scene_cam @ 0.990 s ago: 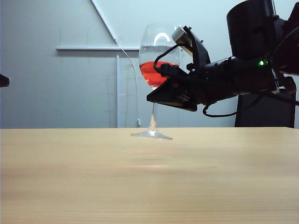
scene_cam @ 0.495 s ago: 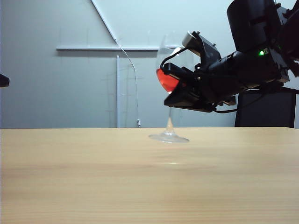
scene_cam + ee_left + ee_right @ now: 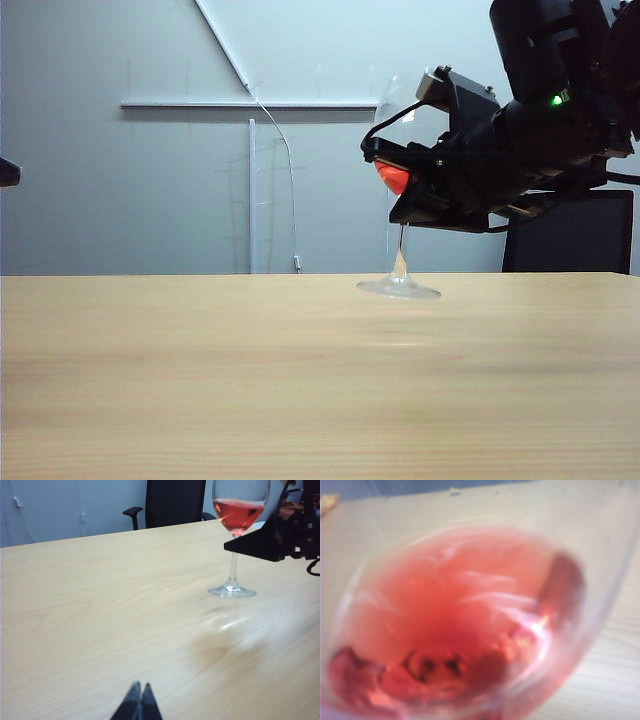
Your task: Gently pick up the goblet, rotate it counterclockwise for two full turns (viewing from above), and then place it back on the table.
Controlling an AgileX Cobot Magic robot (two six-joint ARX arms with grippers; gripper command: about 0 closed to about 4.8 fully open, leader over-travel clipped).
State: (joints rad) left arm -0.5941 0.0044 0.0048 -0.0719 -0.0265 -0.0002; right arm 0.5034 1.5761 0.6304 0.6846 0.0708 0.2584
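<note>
The goblet (image 3: 400, 288) is a clear stemmed glass with red liquid; its foot sits at or just above the table (image 3: 300, 380), and I cannot tell if it touches. My right gripper (image 3: 402, 205) reaches in from the right and is shut on the goblet at the base of the bowl, hiding most of it. In the left wrist view the goblet (image 3: 235, 515) stands upright, with the right gripper (image 3: 260, 542) against it. The red bowl (image 3: 460, 620) fills the right wrist view, hiding the fingers. My left gripper (image 3: 139, 689) hovers shut and empty over the table (image 3: 100, 605), well apart from the goblet.
A black office chair (image 3: 570, 235) stands behind the table's far edge on the right; it also shows as the chair (image 3: 175, 502) in the left wrist view. A white cable (image 3: 290, 180) hangs on the grey wall behind.
My right gripper has carried the goblet to the right in the exterior view and its wrist has turned. More of the bowl is now hidden behind the gripper. The left arm has stayed still.
</note>
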